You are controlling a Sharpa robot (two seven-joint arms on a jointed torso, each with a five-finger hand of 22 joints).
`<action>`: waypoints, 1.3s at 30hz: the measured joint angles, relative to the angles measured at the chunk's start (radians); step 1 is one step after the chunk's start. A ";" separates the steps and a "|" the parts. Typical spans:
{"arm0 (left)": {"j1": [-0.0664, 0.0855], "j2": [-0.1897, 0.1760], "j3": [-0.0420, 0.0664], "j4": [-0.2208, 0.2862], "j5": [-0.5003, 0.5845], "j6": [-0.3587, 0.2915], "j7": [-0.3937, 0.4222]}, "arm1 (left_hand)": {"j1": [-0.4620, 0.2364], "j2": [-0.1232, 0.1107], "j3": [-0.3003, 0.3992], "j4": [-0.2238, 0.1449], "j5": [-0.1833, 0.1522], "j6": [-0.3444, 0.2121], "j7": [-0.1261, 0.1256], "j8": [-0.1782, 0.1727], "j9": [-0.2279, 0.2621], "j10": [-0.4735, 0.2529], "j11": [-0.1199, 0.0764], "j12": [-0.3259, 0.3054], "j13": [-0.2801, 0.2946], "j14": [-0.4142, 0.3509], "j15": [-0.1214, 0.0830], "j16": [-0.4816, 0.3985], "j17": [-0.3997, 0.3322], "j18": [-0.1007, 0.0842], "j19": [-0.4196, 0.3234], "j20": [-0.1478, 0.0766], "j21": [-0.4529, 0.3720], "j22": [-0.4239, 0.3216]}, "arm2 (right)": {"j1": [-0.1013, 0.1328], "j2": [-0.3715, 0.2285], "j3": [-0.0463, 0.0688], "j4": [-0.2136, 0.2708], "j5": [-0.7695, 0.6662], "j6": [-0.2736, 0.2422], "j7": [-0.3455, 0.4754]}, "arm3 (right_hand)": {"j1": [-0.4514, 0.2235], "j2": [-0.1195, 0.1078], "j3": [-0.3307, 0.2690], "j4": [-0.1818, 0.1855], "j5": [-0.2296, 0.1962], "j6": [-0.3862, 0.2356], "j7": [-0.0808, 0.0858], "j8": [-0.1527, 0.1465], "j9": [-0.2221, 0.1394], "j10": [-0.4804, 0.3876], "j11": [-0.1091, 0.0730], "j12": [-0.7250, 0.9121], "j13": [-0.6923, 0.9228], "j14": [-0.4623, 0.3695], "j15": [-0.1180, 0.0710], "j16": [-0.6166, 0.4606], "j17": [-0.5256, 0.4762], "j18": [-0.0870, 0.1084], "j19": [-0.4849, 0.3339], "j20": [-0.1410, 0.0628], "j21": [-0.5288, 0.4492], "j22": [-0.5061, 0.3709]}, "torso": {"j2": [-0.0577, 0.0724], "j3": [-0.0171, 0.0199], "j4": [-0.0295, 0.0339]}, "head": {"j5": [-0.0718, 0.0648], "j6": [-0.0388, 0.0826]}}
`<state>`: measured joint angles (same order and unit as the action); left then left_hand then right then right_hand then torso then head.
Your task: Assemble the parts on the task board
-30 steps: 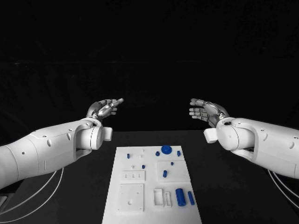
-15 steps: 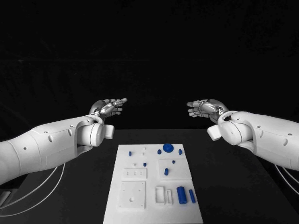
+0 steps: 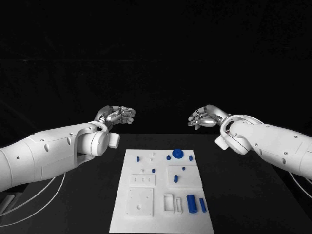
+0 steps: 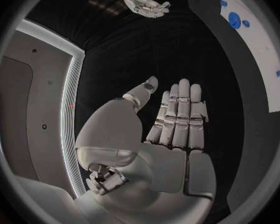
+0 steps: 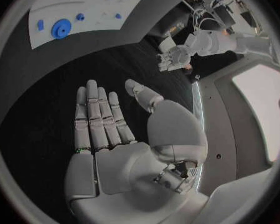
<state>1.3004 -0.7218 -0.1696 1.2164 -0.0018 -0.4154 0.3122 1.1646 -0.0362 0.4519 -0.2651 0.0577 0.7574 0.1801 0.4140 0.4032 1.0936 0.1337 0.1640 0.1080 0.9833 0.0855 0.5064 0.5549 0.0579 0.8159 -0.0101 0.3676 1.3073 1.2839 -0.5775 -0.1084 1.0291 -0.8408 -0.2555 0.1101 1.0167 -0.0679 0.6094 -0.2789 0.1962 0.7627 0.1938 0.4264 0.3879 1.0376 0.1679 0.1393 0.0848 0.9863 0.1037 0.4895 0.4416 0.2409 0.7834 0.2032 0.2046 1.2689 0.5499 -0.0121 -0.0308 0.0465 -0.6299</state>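
White task board [image 3: 138, 204] lies in the middle of the black table [image 3: 261, 195], its blue parts untouched: a round blue disc [image 3: 178, 153] near the board's far edge, two blue cylinders [image 3: 191, 203] side by side near its near right corner, and small blue pegs [image 3: 175, 178] scattered between. Beyond the board's far edge, to either side, hang the left hand [image 3: 116, 115] and the right hand [image 3: 204, 117], both raised well above the table. Each holds nothing; the wrist views show flat palms with fingers straight. Over the last second the right hand has drifted slightly lower and turned inward. Assembly looks not yet begun, with a first reach probably still ahead.
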 measured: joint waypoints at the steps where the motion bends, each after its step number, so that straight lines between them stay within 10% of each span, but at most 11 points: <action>1: 0.000 -0.004 0.000 0.007 -0.001 0.002 0.001 | -0.002 -0.002 0.002 -0.002 0.000 0.003 0.003 -0.001 0.000 0.000 0.000 -0.001 0.000 0.000 0.000 -0.001 0.001 0.000 -0.001 -0.001 0.000 0.000 | -0.001 0.004 0.000 0.000 -0.031 0.000 0.000 | 0.010 -0.001 0.005 -0.001 -0.003 0.011 -0.001 0.000 0.001 0.012 -0.005 0.000 0.000 0.028 -0.011 0.013 0.011 0.000 0.033 -0.010 0.013 -0.002 | 0.002 -0.0005 0.0016 | 0.000 0.000; 4: 0.000 -0.015 0.000 0.036 -0.005 0.009 0.003 | -0.007 -0.012 0.007 -0.007 0.000 0.007 0.000 -0.001 -0.001 0.002 -0.002 -0.002 -0.001 0.000 0.000 -0.001 0.003 -0.004 -0.003 -0.003 0.004 0.000 | -0.005 0.010 0.000 0.001 -0.132 -0.002 -0.002 | 0.074 -0.041 0.052 -0.006 -0.046 0.077 -0.017 0.003 0.005 0.092 -0.048 0.000 -0.005 0.261 -0.088 0.153 0.128 0.001 0.306 -0.098 0.133 -0.002 | 0.011 -0.0024 0.0080 | -0.002 0.001; 8: 0.000 -0.031 0.000 0.097 -0.008 0.020 0.003 | -0.019 -0.026 0.007 -0.007 0.000 0.007 0.000 -0.011 -0.004 0.006 -0.002 -0.016 -0.005 0.005 -0.005 -0.005 0.010 -0.004 -0.003 -0.003 0.015 0.000 | -0.009 0.023 0.000 -0.006 -0.250 -0.003 -0.009 | 0.097 -0.064 0.053 -0.010 -0.053 0.100 -0.025 -0.013 0.003 0.119 -0.069 -0.022 -0.011 0.384 -0.119 0.376 0.281 -0.002 0.499 -0.190 0.286 0.038 | 0.032 -0.0082 0.0222 | -0.009 0.008; 21: 0.013 -0.096 0.007 0.221 -0.037 0.035 0.003 | -0.040 -0.047 0.009 -0.009 0.000 0.001 0.005 -0.030 -0.007 0.003 0.004 -0.044 -0.012 0.003 0.004 -0.021 0.023 -0.008 -0.019 -0.002 0.023 0.000 | -0.031 0.083 0.001 -0.042 -0.548 -0.002 -0.061 | 0.106 -0.073 0.053 -0.010 -0.057 0.099 -0.026 -0.043 -0.002 0.116 -0.060 -0.066 -0.014 0.356 -0.109 0.592 0.393 -0.018 0.516 -0.208 0.480 0.039 | 0.097 -0.0331 0.0735 | -0.028 0.023; 39: 0.018 -0.109 0.008 0.255 -0.072 0.047 0.001 | -0.065 -0.053 0.018 -0.006 0.000 -0.004 0.011 -0.039 -0.008 0.048 0.002 -0.040 -0.006 -0.022 0.015 -0.051 0.026 -0.006 -0.052 0.011 0.023 0.001 | -0.071 0.112 0.000 -0.058 -0.705 -0.015 -0.101 | 0.098 -0.089 0.050 -0.007 -0.061 0.099 -0.026 -0.049 -0.001 0.111 -0.055 -0.071 -0.015 0.355 -0.107 0.614 0.389 -0.025 0.514 -0.213 0.500 0.039 | 0.158 -0.0525 0.0897 | -0.052 0.039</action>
<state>1.3187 -0.8304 -0.1617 1.4712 -0.0741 -0.3683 0.3136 1.0996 -0.0897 0.4702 -0.2709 0.0577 0.7536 0.1908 0.3748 0.3955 1.1417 0.1354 0.1237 0.1025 0.9611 0.1002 0.4553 0.5812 0.0516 0.7636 0.0010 0.3909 1.3080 1.2130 -0.4659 -0.1080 0.9710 -1.5461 -0.2708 0.0087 1.1150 -0.1569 0.6596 -0.2856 0.1356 0.8617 0.1681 0.3772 0.3868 1.1489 0.1126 0.0685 0.0698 1.3409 -0.0031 1.1036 0.8305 0.2155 1.2971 -0.0098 0.7047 1.3078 0.7082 -0.0646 0.0590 -0.0051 -0.5908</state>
